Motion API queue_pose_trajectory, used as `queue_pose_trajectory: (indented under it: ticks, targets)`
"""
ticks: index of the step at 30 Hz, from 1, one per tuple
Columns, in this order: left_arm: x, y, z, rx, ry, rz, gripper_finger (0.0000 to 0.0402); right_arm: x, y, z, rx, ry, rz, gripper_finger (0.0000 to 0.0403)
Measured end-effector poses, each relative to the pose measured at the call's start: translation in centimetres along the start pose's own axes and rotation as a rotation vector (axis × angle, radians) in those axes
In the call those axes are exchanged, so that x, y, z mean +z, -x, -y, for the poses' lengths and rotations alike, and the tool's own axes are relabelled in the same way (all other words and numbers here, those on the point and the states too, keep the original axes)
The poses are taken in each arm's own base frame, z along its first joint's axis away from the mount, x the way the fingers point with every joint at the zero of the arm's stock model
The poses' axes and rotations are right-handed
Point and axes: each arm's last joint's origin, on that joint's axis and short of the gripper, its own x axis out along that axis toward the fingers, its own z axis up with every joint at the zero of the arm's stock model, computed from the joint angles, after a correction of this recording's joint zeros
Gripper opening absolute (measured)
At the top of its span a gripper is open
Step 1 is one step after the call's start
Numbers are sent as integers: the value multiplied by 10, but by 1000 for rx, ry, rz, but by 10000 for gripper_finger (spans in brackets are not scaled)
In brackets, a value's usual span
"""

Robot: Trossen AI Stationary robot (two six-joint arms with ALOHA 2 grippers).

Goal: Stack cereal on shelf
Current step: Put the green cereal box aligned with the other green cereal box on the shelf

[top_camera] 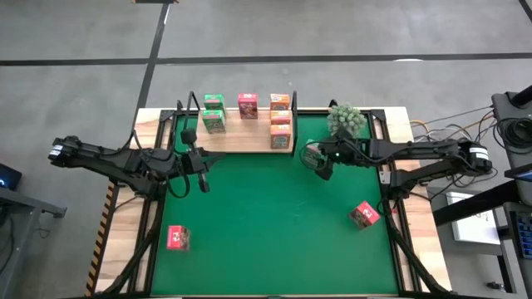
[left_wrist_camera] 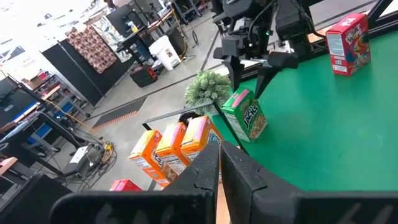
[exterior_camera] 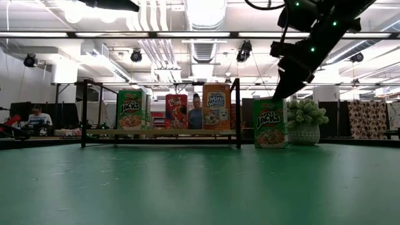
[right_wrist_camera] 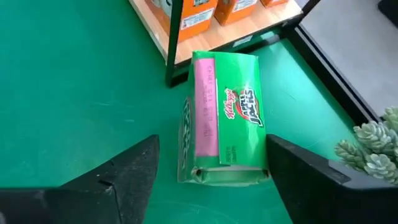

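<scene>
The green Apple Jacks box [right_wrist_camera: 227, 124] stands upright on the counter [top_camera: 274, 224] just beside the shelf [top_camera: 241, 143] end — apparently staged for shelving; right hand [top_camera: 320, 162] spread above it; left hand [top_camera: 194, 170] pressed together, waiting.

The green cereal box [right_wrist_camera: 225, 118] standing on the green mat just off the right end of the shelf [exterior_camera: 162, 132] reads "Apple Jacks" with a Kellogg's script above it on its top face. In the low view its front [exterior_camera: 270, 123] shows "Jacks" again. On the shelf, the green box at the left end [exterior_camera: 130, 110] also reads "Jacks", and the orange box [exterior_camera: 216, 107] reads "Mini Wheats". The print on the red box [exterior_camera: 176, 112] between them is too small to read.
</scene>
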Motion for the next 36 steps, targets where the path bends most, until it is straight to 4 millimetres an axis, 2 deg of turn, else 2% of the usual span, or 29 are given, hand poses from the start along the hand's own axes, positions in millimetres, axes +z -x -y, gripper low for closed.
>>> queue_pose_trajectory:
  ticks: [9, 19, 27, 36]
  targets:
    - [0, 0, 0, 0, -2, 1, 0, -7, -13, -3, -15, 2, 25, 220]
    - [0, 0, 0, 0, -2, 0, 0, -7, -13, -3, -11, -19, 30, 162]
    - [0, 0, 0, -1, -4, -2, 0, -5, -12, -3, -6, -28, 32, 151]
    - [0, 0, 0, 0, -4, -2, 0, 18, 5, -1, -4, -24, 12, 151]
